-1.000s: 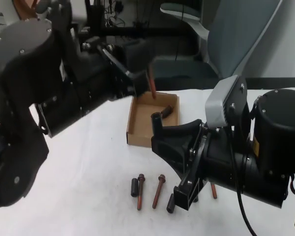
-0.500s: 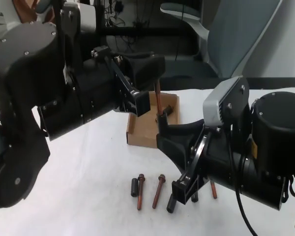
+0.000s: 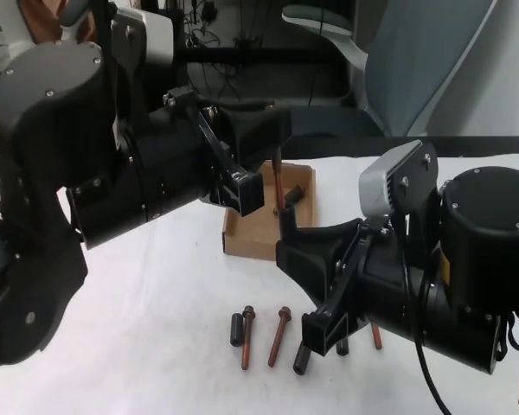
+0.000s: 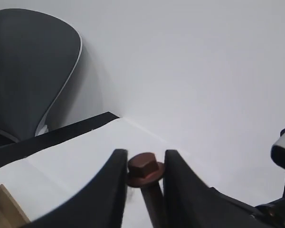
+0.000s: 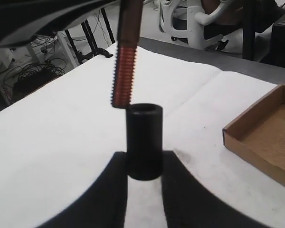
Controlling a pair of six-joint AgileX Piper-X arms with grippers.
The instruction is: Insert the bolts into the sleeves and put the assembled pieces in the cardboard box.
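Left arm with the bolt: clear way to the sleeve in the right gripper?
Probably yes. The bolt, shut in the left gripper, has its tip at the open top of the sleeve, nothing between. The tip looks off-centre, by the rim, so a small shift seems needed.

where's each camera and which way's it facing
High view: behind the arms, looking forward and down over the bench; left arm, right arm.
Left wrist view: on that wrist, facing chair and wall; left end effector holding the bolt.
Right wrist view: on that wrist, facing the bench; right end effector holding the sleeve.
All share the bolt.
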